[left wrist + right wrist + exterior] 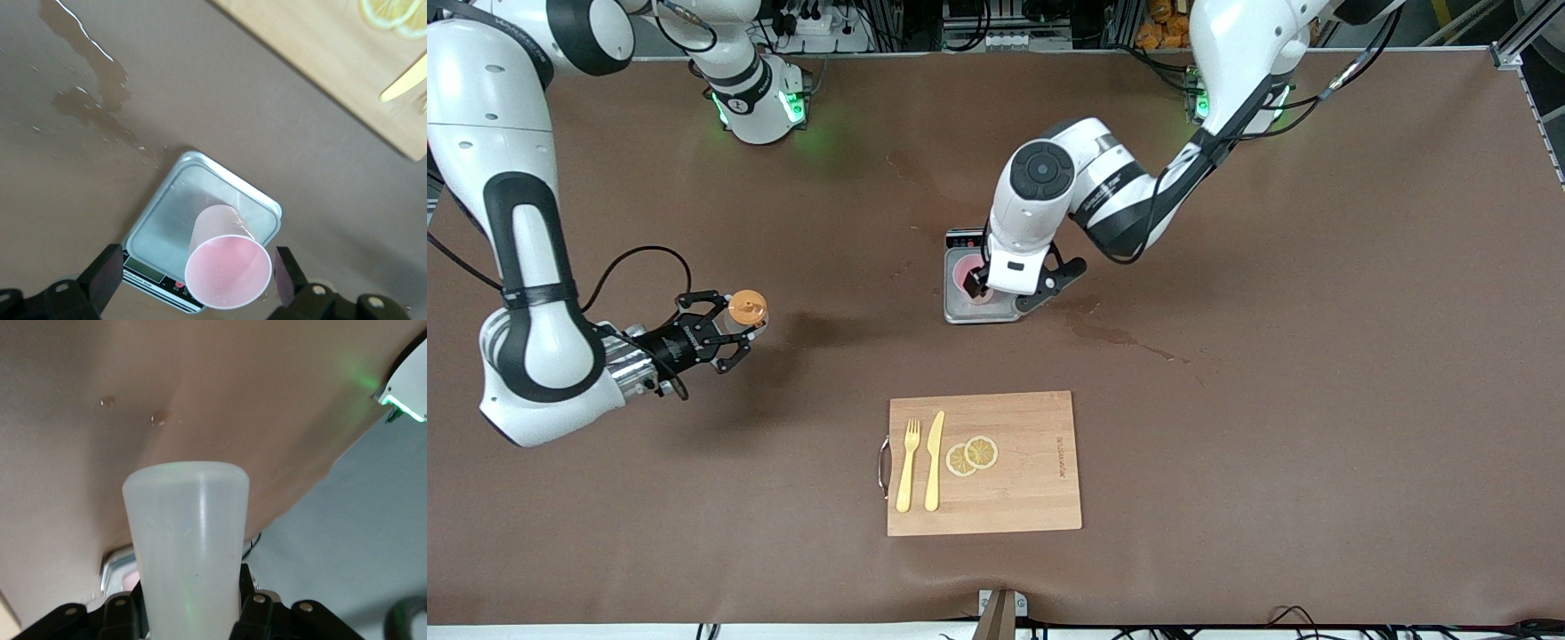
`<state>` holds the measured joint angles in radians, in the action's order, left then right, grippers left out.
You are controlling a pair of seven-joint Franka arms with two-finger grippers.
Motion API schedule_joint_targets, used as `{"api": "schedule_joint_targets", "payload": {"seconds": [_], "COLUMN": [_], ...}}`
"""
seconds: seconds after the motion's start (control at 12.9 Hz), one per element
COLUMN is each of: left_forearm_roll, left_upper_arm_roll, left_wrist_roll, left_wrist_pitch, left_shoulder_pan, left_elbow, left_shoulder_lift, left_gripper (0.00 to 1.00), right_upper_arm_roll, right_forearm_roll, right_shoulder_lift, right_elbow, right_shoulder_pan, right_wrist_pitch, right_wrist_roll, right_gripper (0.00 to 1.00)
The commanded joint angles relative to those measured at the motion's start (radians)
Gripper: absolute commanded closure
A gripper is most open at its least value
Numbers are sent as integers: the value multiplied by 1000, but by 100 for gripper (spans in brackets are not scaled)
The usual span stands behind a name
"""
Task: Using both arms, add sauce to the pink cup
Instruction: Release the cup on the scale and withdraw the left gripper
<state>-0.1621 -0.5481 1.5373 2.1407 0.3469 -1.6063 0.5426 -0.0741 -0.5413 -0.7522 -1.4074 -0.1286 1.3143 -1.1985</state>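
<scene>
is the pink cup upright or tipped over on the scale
Upright. The left wrist view shows the cup standing on the scale, its round rim facing up, below the open left gripper fingers.

Bright even overhead light, soft shadows, blurred close wrist foregrounds

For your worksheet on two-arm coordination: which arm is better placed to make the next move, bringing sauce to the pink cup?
The right. Its gripper is shut on the sauce bottle. The left gripper hangs open above the pink cup on the grey scale, holding nothing, so it can only steady the cup.
</scene>
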Motion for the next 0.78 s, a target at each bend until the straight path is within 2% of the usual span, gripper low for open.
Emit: {"api": "schedule_joint_targets", "payload": {"seconds": [0.0, 0.39, 0.7], "left_forearm_roll": [-20, -7, -7], "left_upper_arm_roll": [4, -3, -3], "left_wrist_roll": [12, -296, -611], "left_wrist_pitch": [-45, -126, -266], "left_shoulder_pan": [-64, -262, -388], "left_elbow": [-17, -15, -15], "left_shoulder_lift": [-85, -176, -246], "left_gripper": [0, 0, 0], "right_upper_arm_roll": [8, 8, 7], "right_forearm_roll": [60, 52, 63], "right_shoulder_lift": [68, 73, 73], "right_elbow": [-12, 7, 19], "right_shoulder_pan": [79, 174, 273], "right_wrist_pitch": [23, 54, 94], "right_wrist_roll": [-116, -272, -444], "right_gripper": [50, 51, 53]}}
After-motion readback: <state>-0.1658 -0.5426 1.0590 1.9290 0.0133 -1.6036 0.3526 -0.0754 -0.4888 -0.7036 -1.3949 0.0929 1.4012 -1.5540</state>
